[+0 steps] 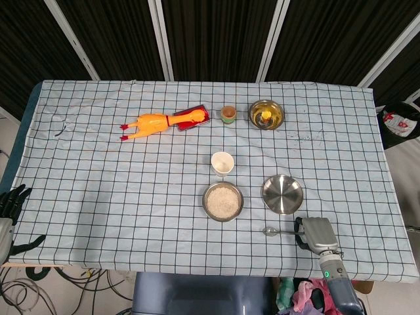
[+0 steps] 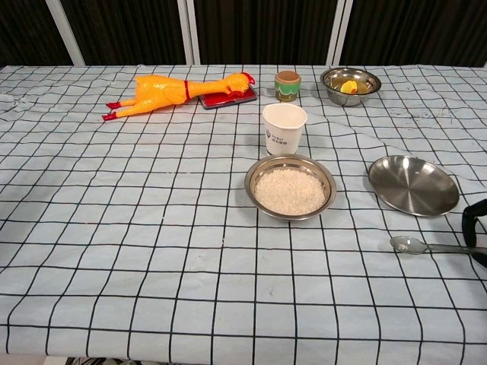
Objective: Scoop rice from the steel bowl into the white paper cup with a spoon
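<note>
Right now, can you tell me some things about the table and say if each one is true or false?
1. The steel bowl holds rice. True.
2. The white paper cup lies tipped over. False: it stands upright, behind the bowl.
3. The spoon is inside the bowl. False: it is near the table's front edge, by the right hand.
4. The rubber chicken lies at the far side. True.

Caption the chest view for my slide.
Right hand at spoon handle beside rice bowl and paper cup.
</note>
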`<action>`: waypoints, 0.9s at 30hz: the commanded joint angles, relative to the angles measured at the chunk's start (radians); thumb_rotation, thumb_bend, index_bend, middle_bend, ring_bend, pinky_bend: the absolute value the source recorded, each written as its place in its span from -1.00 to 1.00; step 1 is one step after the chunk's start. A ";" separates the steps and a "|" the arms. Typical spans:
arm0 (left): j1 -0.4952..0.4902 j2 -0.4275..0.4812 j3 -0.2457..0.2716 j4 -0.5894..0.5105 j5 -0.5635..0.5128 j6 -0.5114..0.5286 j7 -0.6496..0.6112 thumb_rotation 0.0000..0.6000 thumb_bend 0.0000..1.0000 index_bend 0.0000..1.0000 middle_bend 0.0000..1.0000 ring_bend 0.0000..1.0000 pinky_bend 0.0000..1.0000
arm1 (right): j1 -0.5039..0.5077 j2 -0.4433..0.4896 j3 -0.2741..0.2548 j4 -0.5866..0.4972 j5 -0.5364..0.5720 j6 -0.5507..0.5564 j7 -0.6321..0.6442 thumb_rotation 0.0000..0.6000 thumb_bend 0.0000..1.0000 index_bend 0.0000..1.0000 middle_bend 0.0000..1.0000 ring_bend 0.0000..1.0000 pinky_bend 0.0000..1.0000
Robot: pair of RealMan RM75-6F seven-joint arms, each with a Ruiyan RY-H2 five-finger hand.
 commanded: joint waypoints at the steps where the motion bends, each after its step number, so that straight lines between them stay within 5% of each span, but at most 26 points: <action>1: 0.000 0.000 0.000 0.000 0.000 0.000 -0.001 1.00 -1.00 -1.00 -1.00 -1.00 -1.00 | 0.005 0.011 0.004 -0.020 -0.012 0.008 -0.006 1.00 -0.13 0.20 1.00 1.00 1.00; 7: 0.000 0.001 0.000 -0.001 -0.001 0.000 -0.002 1.00 -1.00 -1.00 -1.00 -1.00 -1.00 | 0.030 0.045 0.032 -0.071 -0.023 0.027 -0.055 1.00 -0.05 0.23 1.00 1.00 1.00; 18: -0.003 0.003 0.000 -0.008 -0.002 -0.007 -0.006 1.00 -1.00 -1.00 -1.00 -1.00 -1.00 | 0.161 0.111 0.168 -0.211 0.062 0.042 -0.309 1.00 -0.03 0.30 1.00 1.00 1.00; 27: -0.008 0.005 0.003 -0.016 0.003 -0.015 -0.010 1.00 -1.00 -1.00 -1.00 -1.00 -1.00 | 0.294 0.040 0.204 -0.251 0.180 0.067 -0.590 1.00 -0.03 0.31 1.00 1.00 1.00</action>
